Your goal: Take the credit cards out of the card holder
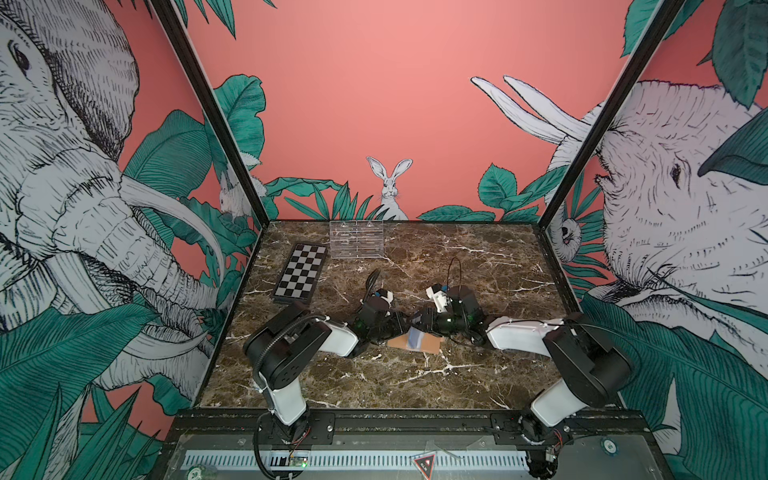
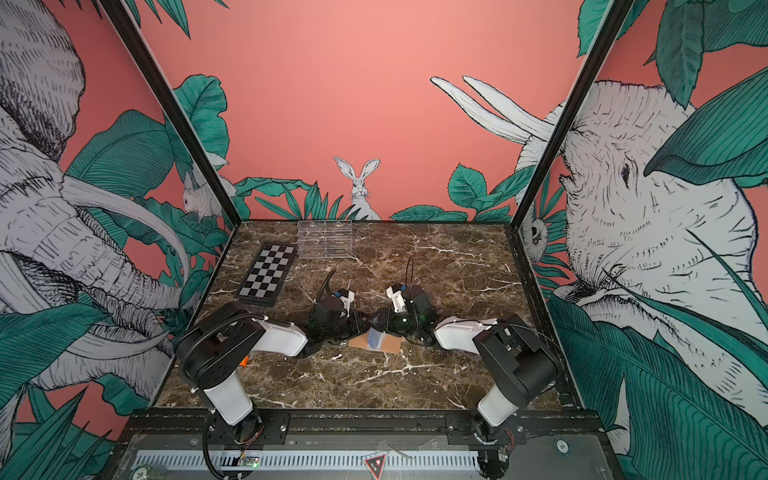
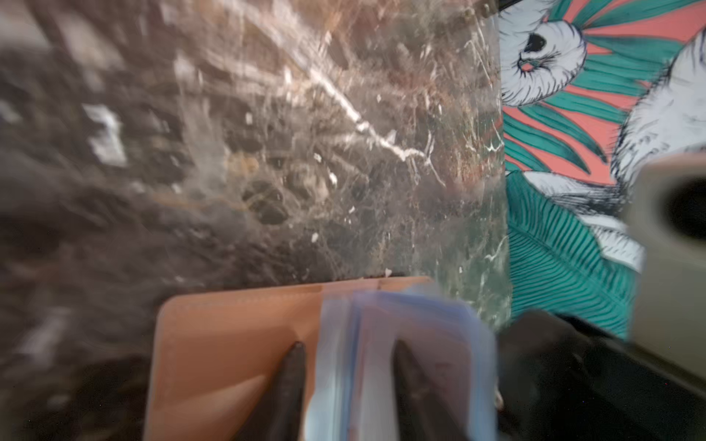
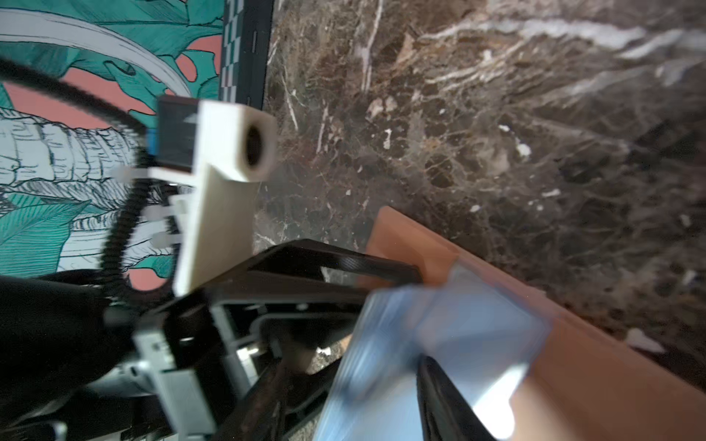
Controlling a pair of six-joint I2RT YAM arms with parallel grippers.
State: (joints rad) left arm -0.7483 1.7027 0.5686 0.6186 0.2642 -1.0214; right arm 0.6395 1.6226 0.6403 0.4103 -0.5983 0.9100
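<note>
A round green chip lies at the near left end of the front ledge and bears the number 20, legible in both top views. A second round chip, near the right end, carries two digits too small to read with certainty. Between them, a red-and-black triangular sign shows small pale marks that cannot be made out.
</note>
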